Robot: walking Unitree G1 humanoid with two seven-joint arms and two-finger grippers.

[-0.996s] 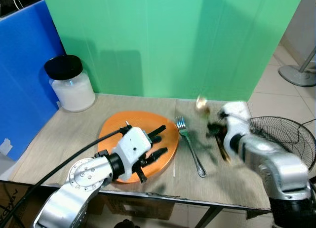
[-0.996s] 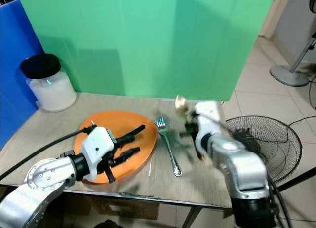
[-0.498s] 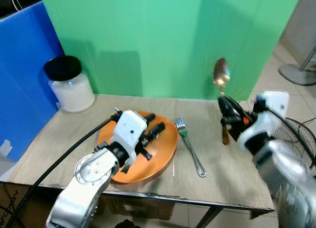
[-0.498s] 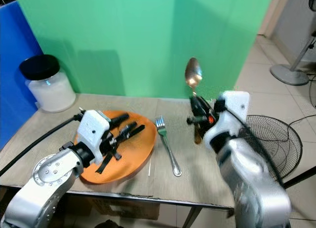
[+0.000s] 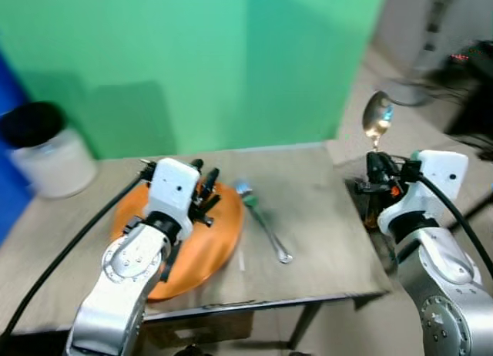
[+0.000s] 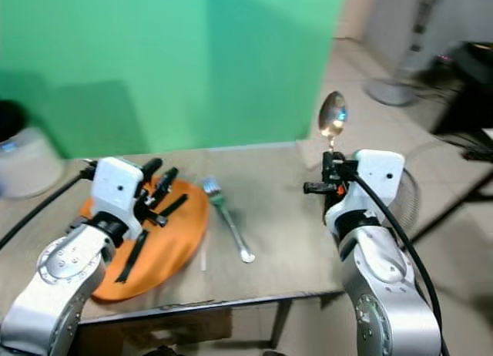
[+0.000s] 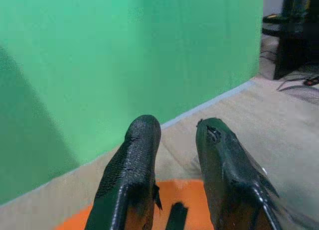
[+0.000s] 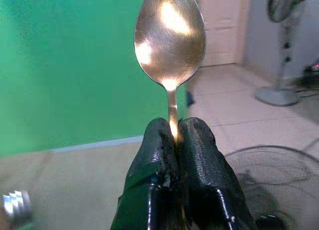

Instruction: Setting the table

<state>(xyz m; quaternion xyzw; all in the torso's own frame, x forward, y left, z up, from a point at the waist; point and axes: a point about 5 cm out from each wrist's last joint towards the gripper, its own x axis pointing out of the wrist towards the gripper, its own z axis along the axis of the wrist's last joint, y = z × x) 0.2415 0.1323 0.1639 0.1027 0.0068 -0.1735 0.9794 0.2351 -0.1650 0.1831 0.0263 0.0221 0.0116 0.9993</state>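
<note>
An orange plate (image 5: 212, 240) lies on the wooden table (image 5: 323, 217), with a silver fork (image 5: 266, 226) flat on the table just to its right. My left gripper (image 5: 206, 190) hovers over the plate's far part, open, with nothing between its fingers (image 7: 142, 140). My right gripper (image 5: 375, 167) is raised near the table's right edge and is shut on the handle of a metal spoon (image 8: 169, 36). The spoon stands upright with its bowl at the top (image 5: 377, 117).
A glass jar with a black lid (image 5: 38, 152) stands at the table's back left. A green screen (image 5: 192, 55) rises behind the table. A wire fan guard (image 8: 269, 190) lies on the tiled floor past the table's right edge.
The right gripper lifted the spoon off the table and now holds it upright. The left gripper rose from the plate's front to its far part. The camera swung right.
</note>
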